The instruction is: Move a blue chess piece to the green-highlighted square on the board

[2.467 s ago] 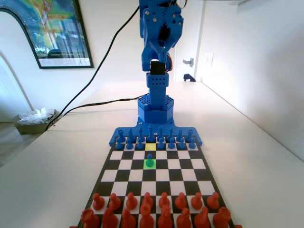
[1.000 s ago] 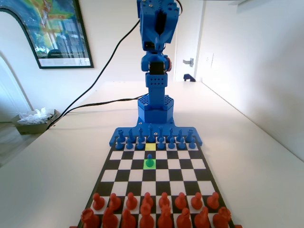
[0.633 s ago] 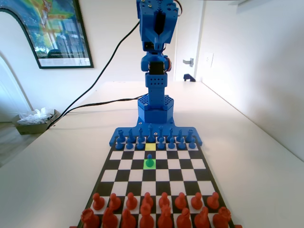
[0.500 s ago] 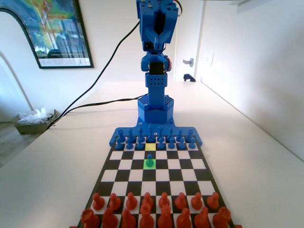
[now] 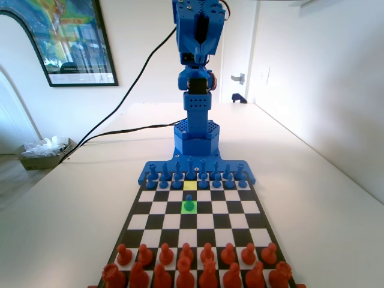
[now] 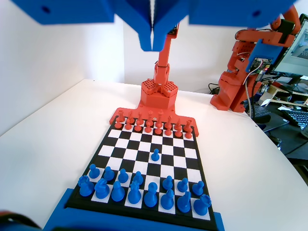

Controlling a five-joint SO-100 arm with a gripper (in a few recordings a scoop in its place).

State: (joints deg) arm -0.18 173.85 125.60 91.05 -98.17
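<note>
Standing upright on the green-highlighted square (image 5: 189, 207), the blue chess piece (image 5: 189, 203) is alone in the open middle part of the board (image 5: 139, 211), with no other piece on the squares around it. In the fixed view the pale yellow square (image 5: 189, 185) lies two squares behind this pawn, in the same column, just in front of the row of blue pieces (image 5: 177, 177) at the far end. The red pieces (image 5: 186, 264) fill the two rows at the near end, well apart from the pawn.

In the wrist view the pawn (image 6: 155, 154) stands on a white square, between the blue rows at the bottom and the red rows farther up. The gripper (image 6: 152, 42) hangs high above the board at the top edge. Its two jaws are pressed together with only a thin line between them, and they carry nothing.
</note>
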